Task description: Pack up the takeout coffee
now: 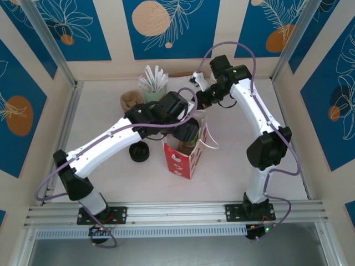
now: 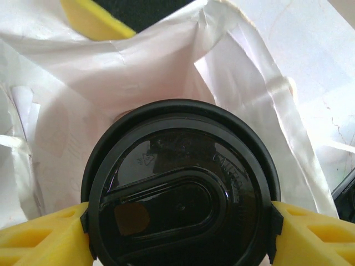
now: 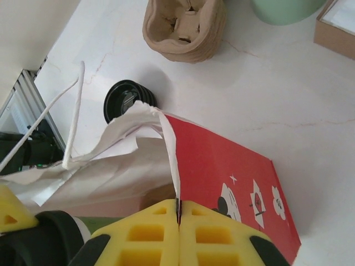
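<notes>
Takeout coffee [image 2: 180,188], glossy black lid, upright, in mouth of red bag [image 1: 180,160], between jaws

A white tabletop [image 1: 111,180] with faint marble-like veins serves as the floor of the cell. It is bordered at the near edge by ribbed aluminium rails [image 1: 177,212] and along the left side by a metal track [image 1: 65,127]. Cream walls [image 1: 116,33] rise behind and on both sides, set with deep blue panels [image 1: 83,27] bearing white line-drawn leaves and orange and peach discs [image 1: 151,18], while slanting aluminium posts [image 1: 49,41] stand at the two back corners. The light is bright and even, casting soft shadows on the tabletop.
</notes>
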{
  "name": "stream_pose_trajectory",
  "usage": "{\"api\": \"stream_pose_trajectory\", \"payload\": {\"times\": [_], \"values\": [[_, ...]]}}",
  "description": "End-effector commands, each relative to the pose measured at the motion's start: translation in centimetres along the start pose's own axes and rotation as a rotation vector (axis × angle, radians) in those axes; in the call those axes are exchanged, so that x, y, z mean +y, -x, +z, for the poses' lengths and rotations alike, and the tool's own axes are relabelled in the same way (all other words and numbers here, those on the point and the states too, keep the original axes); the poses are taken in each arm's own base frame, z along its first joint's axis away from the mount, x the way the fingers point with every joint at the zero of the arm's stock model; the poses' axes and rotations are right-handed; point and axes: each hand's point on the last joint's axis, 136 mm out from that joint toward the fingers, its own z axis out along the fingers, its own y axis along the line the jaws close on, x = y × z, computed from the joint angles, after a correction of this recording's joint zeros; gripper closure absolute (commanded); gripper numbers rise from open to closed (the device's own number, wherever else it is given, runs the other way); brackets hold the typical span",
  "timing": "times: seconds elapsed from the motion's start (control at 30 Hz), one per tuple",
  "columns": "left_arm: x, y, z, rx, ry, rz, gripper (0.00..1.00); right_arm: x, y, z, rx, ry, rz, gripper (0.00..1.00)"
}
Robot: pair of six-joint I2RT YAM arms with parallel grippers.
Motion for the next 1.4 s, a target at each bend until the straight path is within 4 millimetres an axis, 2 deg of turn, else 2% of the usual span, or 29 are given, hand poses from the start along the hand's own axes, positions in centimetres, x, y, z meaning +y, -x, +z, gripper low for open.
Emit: {"api": "stream_pose_trajectory", "payload": {"times": [0.0,0.13,0.6,1.03,1.23,1.37], "values": [[0.8,0.6,-1.6,-0.067,0.023,-0.041,0.26,2.6,-0.1,-1.6,-0.051,-0.002,0.069,0.92],[1.3,0.5,-1.7,-0.091,0.042,-0.048,0.26,3.8,-0.3,-1.9,-0.094,0.004,0.099,0.93],[1.9,-0.3,-1.3,-0.089,0.084,0.014,0.26,4.6,-0.7,-1.4,-0.112,0.028,0.131,0.95],[0.8,-1.6,1.5,-0.076,0.102,0.065,0.27,5.6,-0.8,-0.7,-0.099,0.104,0.19,0.97],[0.0,-1.9,2.7,-0.082,0.093,0.064,0.27,7.3,-1.8,-0.7,-0.12,0.166,0.112,0.98],[-0.2,-2.9,3.9,-0.061,0.108,0.095,0.27,8.3,-2.3,-1.0,-0.144,0.19,0.061,0.98]]}}
